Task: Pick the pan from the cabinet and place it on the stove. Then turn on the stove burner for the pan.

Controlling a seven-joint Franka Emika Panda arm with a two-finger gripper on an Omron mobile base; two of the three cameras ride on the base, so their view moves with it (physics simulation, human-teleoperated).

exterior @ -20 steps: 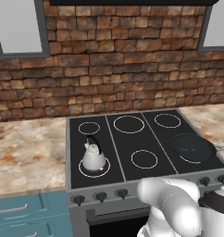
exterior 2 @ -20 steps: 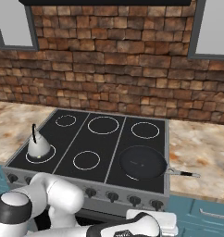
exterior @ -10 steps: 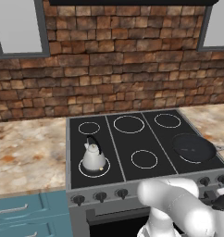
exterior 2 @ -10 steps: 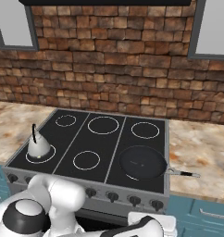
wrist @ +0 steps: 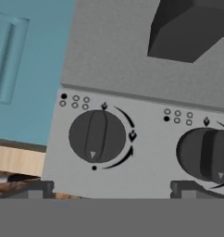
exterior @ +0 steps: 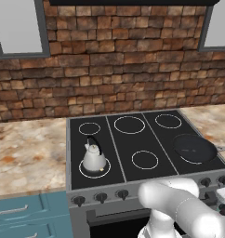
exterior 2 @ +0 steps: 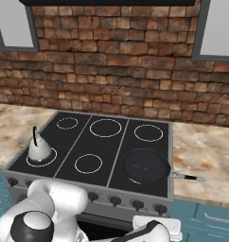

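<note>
Gripper (wrist: 107, 187) spread wide, grasping nothing, fingertips (wrist: 37, 189) cut off by frame bottom, close before black knob (wrist: 97, 136) on stove (exterior 2: 64, 191) front. Second knob (wrist: 206, 154) clipped at right edge. Pan (exterior: 195, 148) on front-right burner (exterior 2: 136, 181); handle tip cropped in left base view, whole in right base view. Kettle (exterior: 94, 158) on front-left ring.
</note>
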